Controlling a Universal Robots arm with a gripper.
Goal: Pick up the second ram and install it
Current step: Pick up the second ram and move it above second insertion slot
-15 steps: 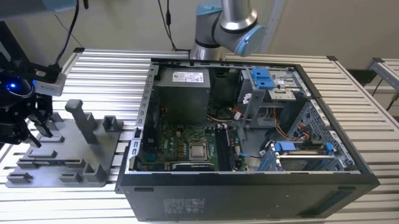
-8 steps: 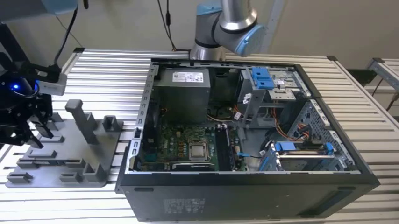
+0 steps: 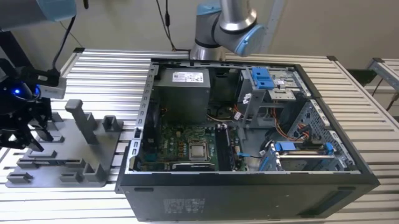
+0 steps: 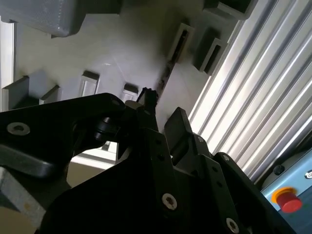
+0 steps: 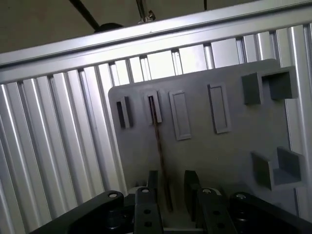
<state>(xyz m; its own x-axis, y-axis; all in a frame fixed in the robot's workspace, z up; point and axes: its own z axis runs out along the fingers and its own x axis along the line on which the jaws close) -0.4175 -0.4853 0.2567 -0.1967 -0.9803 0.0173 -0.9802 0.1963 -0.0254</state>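
Observation:
The second ram [image 5: 158,141] stands on its thin edge in a slot of the grey fixture plate [image 5: 204,146] and looks like a narrow dark strip; in the second wrist view the ram [image 4: 165,74] runs out from the same slot. My gripper [image 5: 170,178] is part open some way above the plate, its black fingers not yet down around the stick. In the exterior view the gripper [image 3: 26,137] hangs over the fixture plate [image 3: 68,156] at the exterior view's left, well away from the open computer case [image 3: 349,154].
The case lies open with the green motherboard [image 3: 181,144], a grey power supply [image 3: 182,93] and blue drive latches [image 3: 262,77]. Grey posts [image 3: 84,119] rise from the fixture plate. The ribbed aluminium table [image 3: 100,70] runs beneath. A red stop button [image 4: 287,200] sits nearby.

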